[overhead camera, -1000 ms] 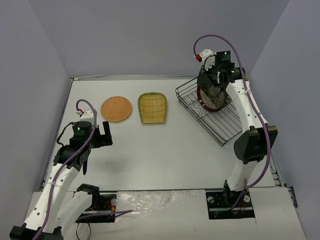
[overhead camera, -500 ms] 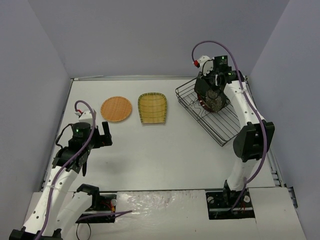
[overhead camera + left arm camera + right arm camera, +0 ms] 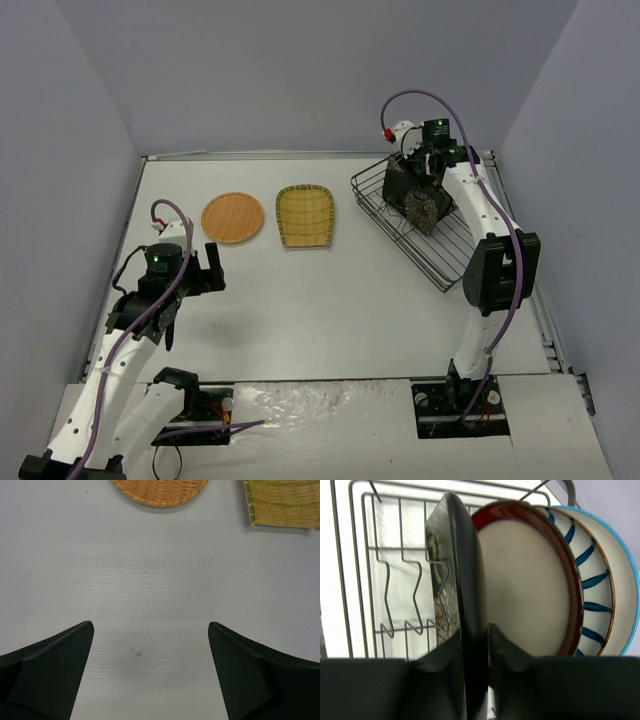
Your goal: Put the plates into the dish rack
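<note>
My right gripper is opening around the rim of the black floral square plate, held upright on edge inside the dark wire dish rack. Right behind it stand the red-rimmed cream plate, the plate with dark radial stripes and a blue-edged plate. From above, the gripper sits over the rack at the far right. The orange round plate and yellow square plate lie flat at mid-table. My left gripper is open and empty, hovering near them.
The rack's zigzag dividers to the left of the black plate hold nothing. In the left wrist view the orange plate and the yellow plate are just ahead of the fingers. Grey walls enclose the table on three sides.
My right gripper has moved the black floral plate left and lower into the rack, next to the red-rimmed plate. The left arm has not moved.
</note>
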Robot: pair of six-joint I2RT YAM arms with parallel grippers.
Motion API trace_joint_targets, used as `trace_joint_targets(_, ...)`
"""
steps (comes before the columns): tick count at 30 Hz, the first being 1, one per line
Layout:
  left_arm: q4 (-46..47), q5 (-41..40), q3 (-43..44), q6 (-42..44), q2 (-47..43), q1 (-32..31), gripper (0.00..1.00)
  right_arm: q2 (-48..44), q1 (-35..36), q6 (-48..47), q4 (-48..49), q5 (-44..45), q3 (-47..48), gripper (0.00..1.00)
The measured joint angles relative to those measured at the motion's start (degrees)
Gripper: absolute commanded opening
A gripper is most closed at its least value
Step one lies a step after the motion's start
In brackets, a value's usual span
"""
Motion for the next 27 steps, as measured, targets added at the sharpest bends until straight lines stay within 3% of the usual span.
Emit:
trace_joint_targets(7,0.0,0.7,0.0,-0.6,1.6,0.0,0.97,0.0,-0.8,1.4,3.1,-1.6,0.0,0.59)
trace_joint_targets(10,0.0,1.0,0.0,-0.8,1.6,0.0,0.97,0.0,-0.9,1.9,3.4,-1.6,0.1,0.76)
trace_joint_targets(15,0.4,1.8,0.0,-1.6,2.3,0.0,0.97,-1.0,-0.9,3.9,3.3,0.2,0.1,0.92)
trace_joint_targets(19,2.7,4.2,0.0,-4.4,5.8,0.0,0.97,-5.6,-0.9,7.1,3.1,3.4,0.2,0.99)
trace_joint_targets(27,13.3,8.3,-0.1,-16.4,17.9,-0.1,0.97,-25.3,-0.9,18.8,5.2,6.2,-0.3,1.00)
